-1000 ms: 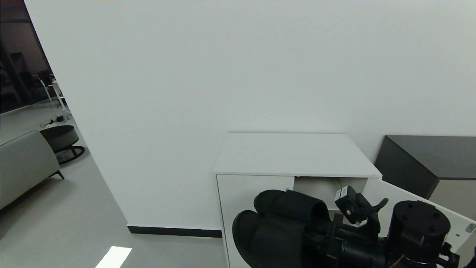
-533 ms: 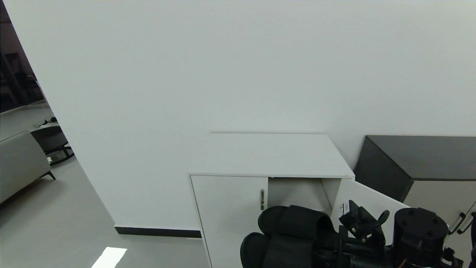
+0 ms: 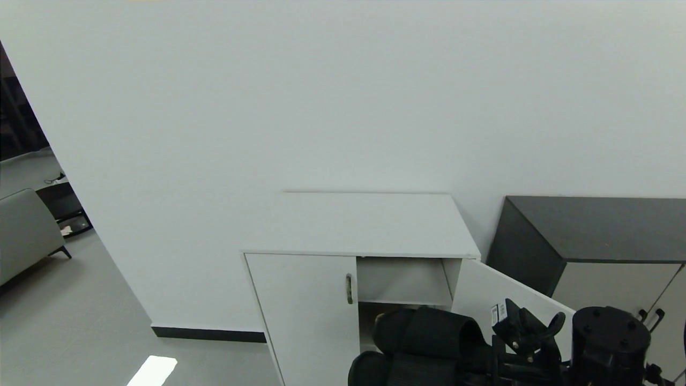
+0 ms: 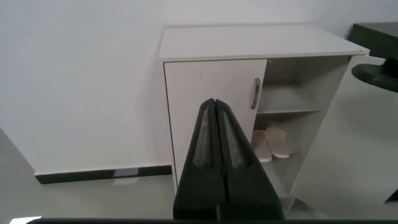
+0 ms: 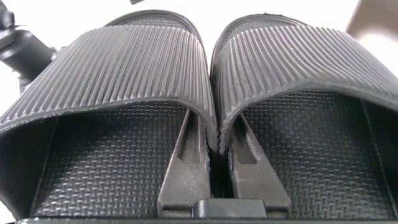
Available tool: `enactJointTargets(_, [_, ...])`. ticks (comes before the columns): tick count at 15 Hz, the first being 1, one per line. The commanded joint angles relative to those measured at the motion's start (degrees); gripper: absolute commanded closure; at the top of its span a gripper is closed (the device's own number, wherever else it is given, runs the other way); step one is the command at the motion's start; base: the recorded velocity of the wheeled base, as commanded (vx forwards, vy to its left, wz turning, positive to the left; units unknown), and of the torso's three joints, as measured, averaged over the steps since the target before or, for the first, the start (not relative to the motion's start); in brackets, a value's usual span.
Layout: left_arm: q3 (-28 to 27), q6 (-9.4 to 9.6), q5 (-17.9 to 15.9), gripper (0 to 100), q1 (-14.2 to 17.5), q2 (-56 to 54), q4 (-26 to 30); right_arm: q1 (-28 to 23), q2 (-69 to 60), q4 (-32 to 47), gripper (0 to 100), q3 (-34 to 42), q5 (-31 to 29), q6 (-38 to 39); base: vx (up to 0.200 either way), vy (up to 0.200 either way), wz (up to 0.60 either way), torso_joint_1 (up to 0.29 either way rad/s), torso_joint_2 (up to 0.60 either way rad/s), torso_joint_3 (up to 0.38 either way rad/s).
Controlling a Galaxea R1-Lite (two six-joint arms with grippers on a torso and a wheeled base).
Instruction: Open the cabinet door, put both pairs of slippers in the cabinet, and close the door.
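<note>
A white cabinet (image 3: 364, 225) stands against the wall, its left door (image 3: 300, 311) closed and its right door (image 3: 504, 300) swung open. In front of the opening, low down, hangs a pair of black ribbed slippers (image 3: 423, 332). My right gripper (image 5: 213, 124) is shut on the two touching straps of the black slippers (image 5: 137, 68). A pair of beige slippers (image 4: 272, 142) lies on a lower shelf inside the cabinet (image 4: 249, 40). My left gripper (image 4: 215, 106) is shut on nothing, a short way in front of the closed door.
A dark cabinet (image 3: 595, 225) stands right of the white one, close behind the open door. A grey sofa (image 3: 21, 236) is far left. Open grey floor (image 3: 80, 332) lies left of the cabinet along the wall.
The head camera has shifted, so the cabinet sits further left in the picture and more of its inside shows. The black slippers stay in my right gripper, lower in the picture.
</note>
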Motion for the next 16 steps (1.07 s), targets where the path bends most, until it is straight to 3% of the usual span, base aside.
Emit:
enactJointTargets(1, [0.0,0.0,0.0,100,0.1,0.1,0.0,-0.1,-0.2,-0.1,100,0.1,-0.2,0.0,0.0,0.0,-0.6,-0.012,0.0,0.012])
enactJointTargets(11, [0.0,0.0,0.0,100,0.0,0.1,0.0,0.1,0.4,-0.1,100,0.3,-0.1,-0.7,0.0,0.0,0.0,0.0,0.0,0.0])
enactJointTargets(16, [0.0,0.0,0.0,100,0.0,0.1,0.0,0.3,0.8,-0.1,100,0.3,0.0,-0.5,0.0,0.0,0.0,-0.137,0.28,0.157])
